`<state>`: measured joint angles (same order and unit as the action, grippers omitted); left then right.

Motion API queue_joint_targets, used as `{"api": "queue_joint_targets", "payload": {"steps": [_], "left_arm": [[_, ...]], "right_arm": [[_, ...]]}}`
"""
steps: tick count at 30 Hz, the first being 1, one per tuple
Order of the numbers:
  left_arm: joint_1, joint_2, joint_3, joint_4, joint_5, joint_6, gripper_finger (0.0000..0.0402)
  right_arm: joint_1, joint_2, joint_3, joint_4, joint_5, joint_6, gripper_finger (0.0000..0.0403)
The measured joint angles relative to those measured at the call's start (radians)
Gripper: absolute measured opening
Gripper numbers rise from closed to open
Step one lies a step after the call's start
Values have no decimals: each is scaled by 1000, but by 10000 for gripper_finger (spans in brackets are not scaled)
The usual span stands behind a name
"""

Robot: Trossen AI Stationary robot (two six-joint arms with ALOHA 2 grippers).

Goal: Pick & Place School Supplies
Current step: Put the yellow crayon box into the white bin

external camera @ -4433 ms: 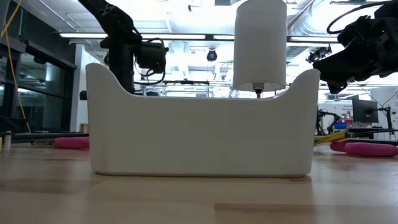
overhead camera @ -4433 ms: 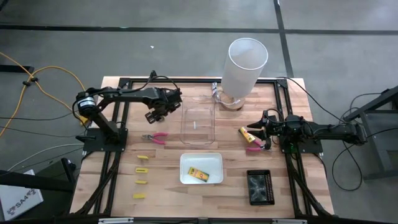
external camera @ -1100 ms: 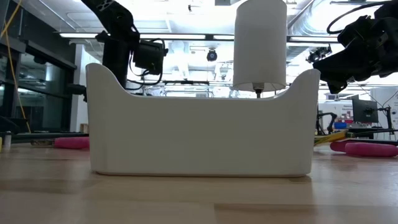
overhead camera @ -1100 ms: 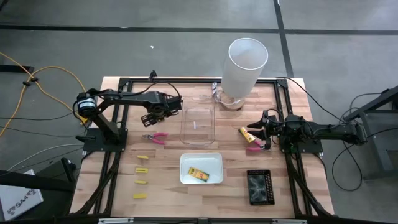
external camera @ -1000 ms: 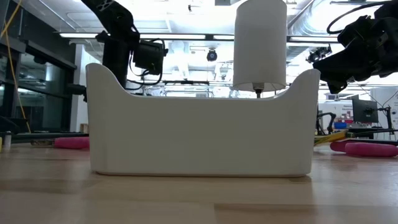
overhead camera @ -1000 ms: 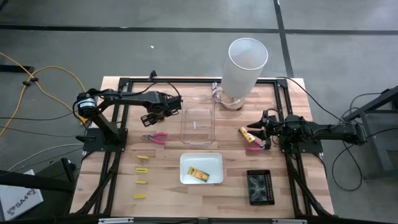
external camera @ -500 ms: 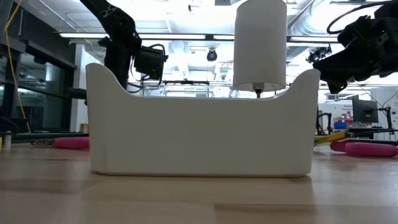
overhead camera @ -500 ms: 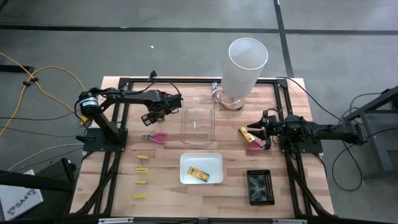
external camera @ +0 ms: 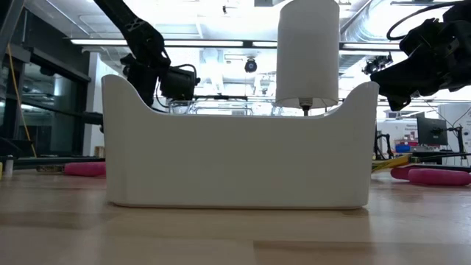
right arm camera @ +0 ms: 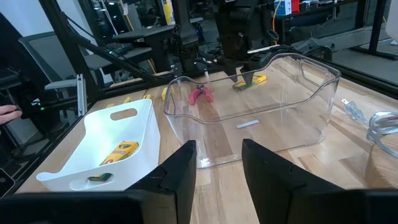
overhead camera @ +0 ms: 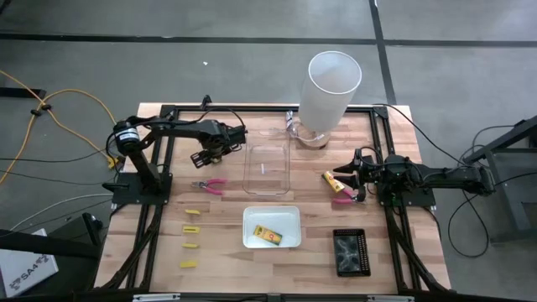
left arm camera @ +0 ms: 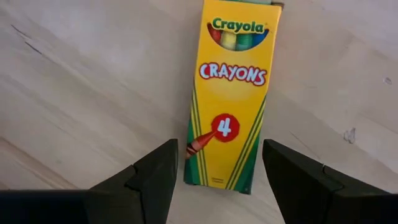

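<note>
— What is seen at the left gripper (left arm camera: 214, 180)?

— Its fingers are spread wide, nothing held; a crayon box (left arm camera: 231, 93) lies flat on the wooden table (left arm camera: 81, 81) between and just ahead of them, untouched.

— And the right gripper (right arm camera: 217, 163)?

— It is parked open and empty at the table's right side, faced toward the clear tray (right arm camera: 261, 106) and the white tray (right arm camera: 118, 155), in which a second crayon packet (right arm camera: 119, 150) is lodged. Pink-handled pliers (overhead camera: 209, 185) are seen left of the clear tray, four small yellow blocks (overhead camera: 192, 228) nearer the front.

left pincer (overhead camera: 204, 156) open, right pincer (overhead camera: 349, 186) open
</note>
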<state>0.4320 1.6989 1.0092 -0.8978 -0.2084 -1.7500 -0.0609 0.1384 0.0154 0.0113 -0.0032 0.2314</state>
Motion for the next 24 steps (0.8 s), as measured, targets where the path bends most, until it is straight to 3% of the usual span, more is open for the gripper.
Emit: {"api": "queue_joint_targets", "payload": {"steps": [24], "left_arm": [[0, 0, -26, 25, 2, 13, 224]], "right_arm": [[0, 0, 0, 0, 0, 0, 121]]}}
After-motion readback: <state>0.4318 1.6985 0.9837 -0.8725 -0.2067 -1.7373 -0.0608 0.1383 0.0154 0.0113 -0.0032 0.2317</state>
